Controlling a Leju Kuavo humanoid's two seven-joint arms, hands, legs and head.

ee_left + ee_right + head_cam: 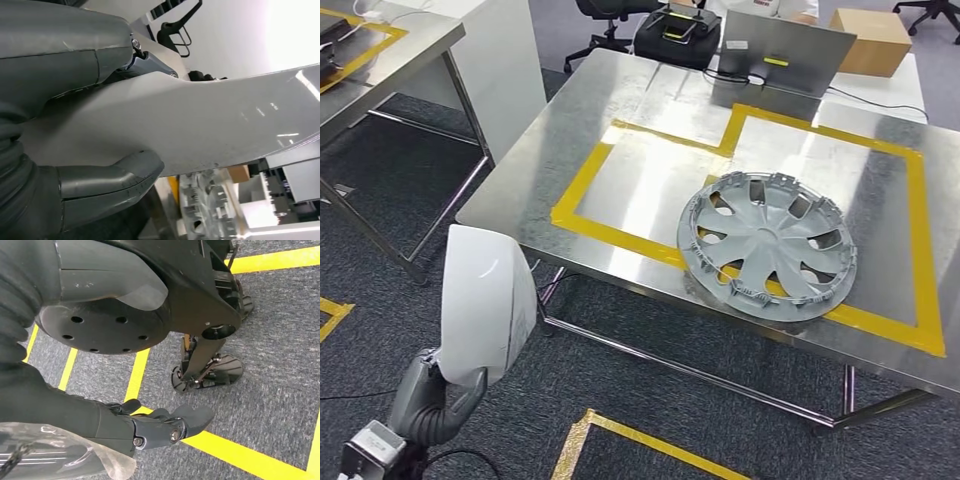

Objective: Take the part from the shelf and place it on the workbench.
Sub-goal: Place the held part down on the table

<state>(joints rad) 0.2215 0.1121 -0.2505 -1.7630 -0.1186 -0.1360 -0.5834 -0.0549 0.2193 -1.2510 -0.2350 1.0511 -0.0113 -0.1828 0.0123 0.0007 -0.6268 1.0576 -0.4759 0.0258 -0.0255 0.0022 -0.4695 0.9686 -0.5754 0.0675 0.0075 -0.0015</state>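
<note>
The left hand (433, 400), nearest the camera at lower left, was clamped on the white part (482, 300), held short of the workbench (546, 170). The right hand (166, 427) hung over carpet, fingers apart, empty. Advice: lift above the near edge and set it left of the hubcap (767, 245), inside the yellow tape outline (580, 190).

A glossy white curved panel part (486, 303) is gripped at its lower edge by the left hand (433, 400), standing roughly upright over the carpet, just off the near left corner of the steel workbench (546, 160), not touching it
</note>
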